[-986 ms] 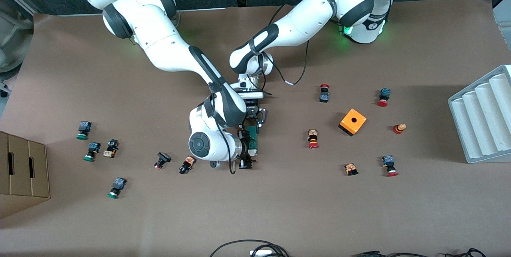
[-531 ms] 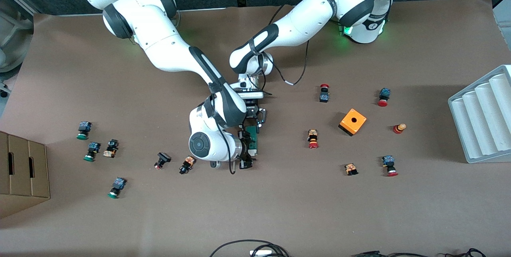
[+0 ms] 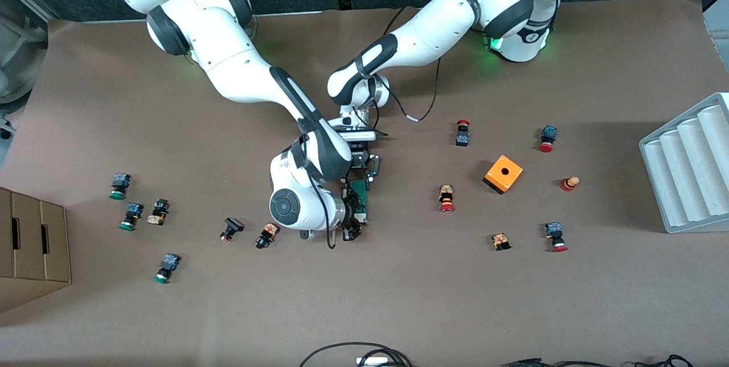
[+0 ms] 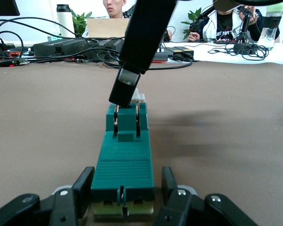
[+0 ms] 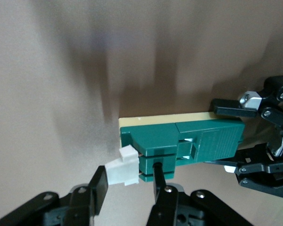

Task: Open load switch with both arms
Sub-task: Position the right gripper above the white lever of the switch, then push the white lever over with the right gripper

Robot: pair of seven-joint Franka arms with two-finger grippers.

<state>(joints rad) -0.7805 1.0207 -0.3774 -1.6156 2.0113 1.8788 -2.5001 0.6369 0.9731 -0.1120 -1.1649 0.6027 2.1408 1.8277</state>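
Observation:
The dark-green load switch [image 3: 360, 199] is held above the brown table by my left gripper. Its white end piece [image 5: 121, 170] points toward the front camera. My left gripper [image 3: 364, 176] straddles the end farther from that camera. In the left wrist view that gripper [image 4: 125, 188] is shut on the green body [image 4: 125, 160], with a finger [image 4: 82, 188] on each side. My right gripper [image 3: 353, 225] is at the white end. Its fingers [image 5: 99, 186] hold the white piece between them, with one pad against it and the other tip at the green body [image 5: 179, 141].
An orange cube [image 3: 503, 174] with a hole sits toward the left arm's end, among several small push buttons [image 3: 447, 198]. More buttons [image 3: 266, 236] lie toward the right arm's end. A ribbed white tray [image 3: 686, 167] and a cardboard box [image 3: 31, 247] stand at the table's two ends.
The right gripper's fingers have drawn together around the switch's white end. The left gripper, both arms and the switch have stayed in place.

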